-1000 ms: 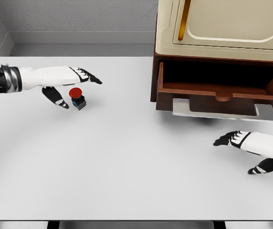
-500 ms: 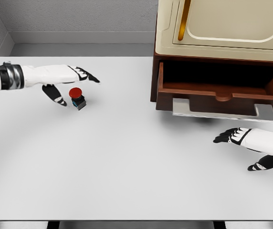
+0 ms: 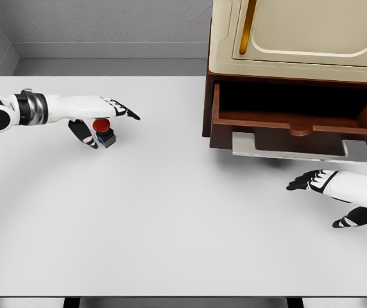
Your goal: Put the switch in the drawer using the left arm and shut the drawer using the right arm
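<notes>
Red-capped switch (image 3: 104, 130) sits on my white worktop (image 3: 170, 224), tucked between the left robot hand's (image 3: 97, 115) spread fingers and thumb, seemingly not gripped. Right robot hand (image 3: 337, 192) rests relaxed below the open drawer (image 3: 299, 125).

Switch (image 3: 103, 131) top partly under left hand (image 3: 97, 110)
</notes>
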Robot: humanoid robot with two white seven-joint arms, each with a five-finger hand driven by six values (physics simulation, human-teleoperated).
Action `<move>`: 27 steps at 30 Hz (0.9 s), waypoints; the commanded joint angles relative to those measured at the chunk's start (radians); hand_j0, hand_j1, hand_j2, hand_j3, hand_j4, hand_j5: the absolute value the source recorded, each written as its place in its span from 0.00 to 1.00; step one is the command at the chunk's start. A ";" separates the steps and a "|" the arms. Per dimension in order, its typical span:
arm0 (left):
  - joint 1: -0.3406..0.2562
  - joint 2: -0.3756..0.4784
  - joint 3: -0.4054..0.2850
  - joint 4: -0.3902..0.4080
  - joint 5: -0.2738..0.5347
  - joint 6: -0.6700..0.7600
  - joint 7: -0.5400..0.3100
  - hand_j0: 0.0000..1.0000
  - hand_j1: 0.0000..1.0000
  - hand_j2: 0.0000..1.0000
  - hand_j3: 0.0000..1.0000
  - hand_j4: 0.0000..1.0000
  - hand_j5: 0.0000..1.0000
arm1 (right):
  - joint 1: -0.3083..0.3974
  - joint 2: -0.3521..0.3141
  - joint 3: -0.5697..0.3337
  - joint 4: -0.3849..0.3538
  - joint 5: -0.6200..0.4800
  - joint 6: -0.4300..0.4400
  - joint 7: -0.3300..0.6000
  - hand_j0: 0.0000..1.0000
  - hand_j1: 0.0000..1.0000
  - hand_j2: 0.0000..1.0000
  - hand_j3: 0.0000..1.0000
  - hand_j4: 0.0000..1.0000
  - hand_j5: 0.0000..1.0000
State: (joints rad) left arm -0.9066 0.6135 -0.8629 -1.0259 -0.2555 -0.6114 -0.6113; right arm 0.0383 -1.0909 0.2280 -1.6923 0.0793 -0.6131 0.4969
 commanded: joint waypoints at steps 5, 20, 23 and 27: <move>0.000 0.014 0.002 0.003 0.013 0.032 0.000 0.89 0.89 0.89 0.89 0.89 0.89 | 0.000 -0.003 0.002 0.000 -0.007 0.002 0.000 0.99 0.99 0.99 0.99 0.99 0.99; 0.011 0.015 -0.002 0.003 0.009 0.036 0.000 0.43 0.43 0.43 0.43 0.43 0.43 | 0.008 -0.003 0.002 0.000 -0.006 0.002 0.022 0.99 0.99 0.99 0.99 0.99 0.99; 0.011 0.015 -0.002 -0.002 0.013 0.033 0.000 0.37 0.37 0.37 0.37 0.37 0.37 | 0.003 -0.012 0.002 0.000 -0.006 0.002 0.022 1.00 1.00 1.00 1.00 1.00 1.00; 0.011 0.025 0.007 -0.063 0.054 0.024 0.000 0.36 0.36 0.36 0.36 0.36 0.36 | 0.003 -0.012 0.002 0.000 -0.006 0.002 0.034 1.00 1.00 1.00 1.00 1.00 1.00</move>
State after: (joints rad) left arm -0.8974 0.6340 -0.8620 -1.0592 -0.2289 -0.5877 -0.6115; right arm 0.0399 -1.0997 0.2301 -1.6916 0.0807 -0.6131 0.5276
